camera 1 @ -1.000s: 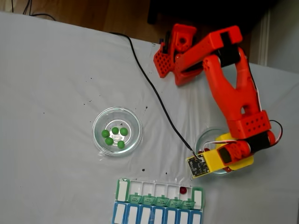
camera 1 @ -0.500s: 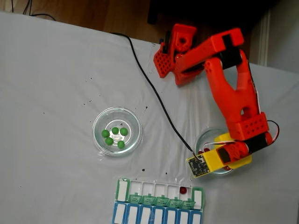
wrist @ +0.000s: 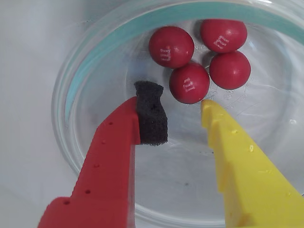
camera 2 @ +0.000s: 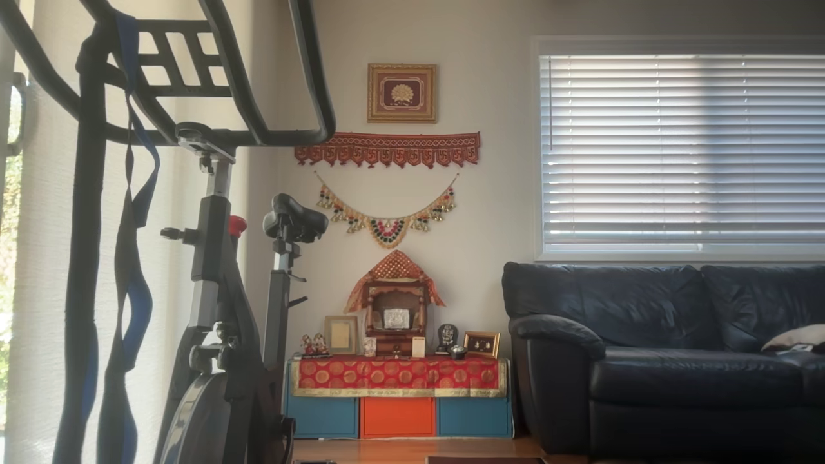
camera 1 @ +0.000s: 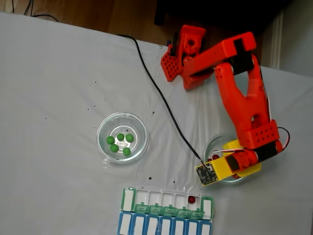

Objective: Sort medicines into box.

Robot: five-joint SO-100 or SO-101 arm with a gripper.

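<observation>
Hovering inside a round clear glass dish [wrist: 71, 95], the pincer [wrist: 178, 111] stands with its two fingers apart and nothing between them: a red finger [wrist: 114, 156] tipped with a black foam pad [wrist: 151, 114] on the left of the wrist view, a yellow finger [wrist: 237, 161] on the right. Just ahead of the fingertips lie four dark red medicines [wrist: 189, 83], bunched together and touching one another; the nearest sits right before the gap, close to the yellow tip. In the fixed view the pincer [camera 1: 211, 169] is over this dish [camera 1: 215, 142] on the white table [camera 1: 49, 73], with the orange arm [camera 1: 244, 103] reaching up and away behind it. Below the pincer and slightly to its left in that view lies the box [camera 1: 128, 198], its green lids [camera 1: 168, 211] flipped open, with one dark red ball [camera 1: 191, 199] in the second compartment from the right. A blue-and-white organiser row [camera 1: 164, 226] touches the box's lower side in that view. Well to the left of the pincer, a second glass dish [camera 1: 122, 117] holds five green balls [camera 1: 120, 136].
</observation>
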